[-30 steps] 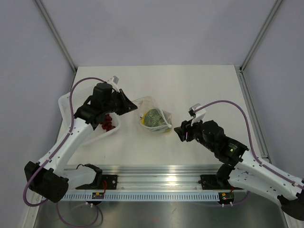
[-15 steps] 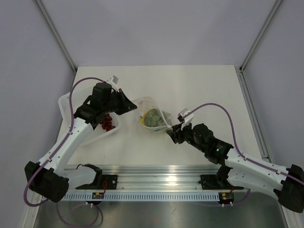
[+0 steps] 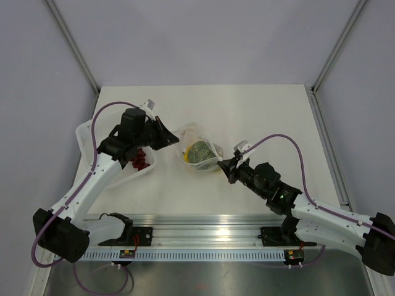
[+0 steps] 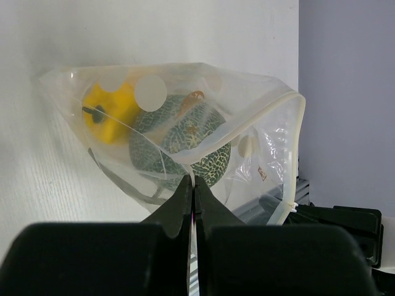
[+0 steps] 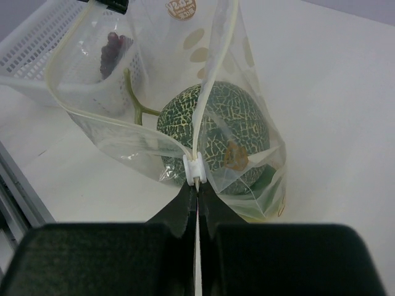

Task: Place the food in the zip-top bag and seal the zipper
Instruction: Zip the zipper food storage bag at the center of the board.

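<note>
The zip-top bag (image 3: 199, 150) stands on the table between my two grippers, its mouth spread open. Inside it lie a netted grey-green fruit (image 4: 179, 139) (image 5: 216, 132) and a yellow fruit (image 4: 108, 114). My left gripper (image 4: 192, 180) (image 3: 176, 140) is shut on the bag's left edge, the film pinched between its fingers. My right gripper (image 5: 196, 188) (image 3: 226, 165) is shut on the end of the zipper (image 5: 208, 92), just below a small white slider (image 5: 194, 168). From the slider the strip splits into two branches.
A white mesh basket (image 5: 37, 55) (image 3: 150, 169) with a dark red grape cluster (image 3: 139, 160) stands left of the bag, under my left arm. A metal rail (image 3: 203, 222) runs along the table's near edge. Grey walls close in the left and right sides.
My right gripper has moved left to the bag's right corner and closed on the zipper end. The left gripper and the bag have hardly moved.
</note>
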You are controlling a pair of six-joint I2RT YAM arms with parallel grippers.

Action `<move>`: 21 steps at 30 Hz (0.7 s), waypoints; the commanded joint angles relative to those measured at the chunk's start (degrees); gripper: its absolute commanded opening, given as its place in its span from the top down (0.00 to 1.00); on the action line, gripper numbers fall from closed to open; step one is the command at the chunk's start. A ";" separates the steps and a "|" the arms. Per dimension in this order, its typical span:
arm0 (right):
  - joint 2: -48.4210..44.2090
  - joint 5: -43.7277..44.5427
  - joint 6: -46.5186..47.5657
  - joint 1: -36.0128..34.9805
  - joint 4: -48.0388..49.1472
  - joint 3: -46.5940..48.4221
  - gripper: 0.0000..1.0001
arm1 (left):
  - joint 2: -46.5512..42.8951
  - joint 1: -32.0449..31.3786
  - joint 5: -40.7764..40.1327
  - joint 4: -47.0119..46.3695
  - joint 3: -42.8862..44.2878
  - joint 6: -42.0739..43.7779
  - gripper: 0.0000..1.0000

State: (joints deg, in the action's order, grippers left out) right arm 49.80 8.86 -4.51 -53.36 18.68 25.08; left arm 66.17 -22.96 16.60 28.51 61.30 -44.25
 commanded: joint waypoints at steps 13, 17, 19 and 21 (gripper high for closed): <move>-2.69 -6.82 19.19 0.71 -8.91 11.12 1.00 | -11.58 0.37 -3.16 -3.63 2.78 29.64 0.23; -2.43 -12.62 19.90 5.45 -11.98 15.60 1.00 | -17.21 0.37 3.94 -12.15 0.58 38.86 0.27; -0.94 -18.84 19.72 8.87 -14.36 19.19 1.00 | -18.53 0.28 12.73 -17.25 0.23 41.51 0.29; 1.07 -23.16 20.68 9.94 -17.79 21.32 1.00 | -17.66 0.02 18.52 -20.67 0.75 42.84 0.32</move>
State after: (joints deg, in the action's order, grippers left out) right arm 49.15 -4.38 13.26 -45.52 3.75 40.88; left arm 47.48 -22.72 23.70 18.06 61.73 -8.95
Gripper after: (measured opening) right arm 0.010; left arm 0.688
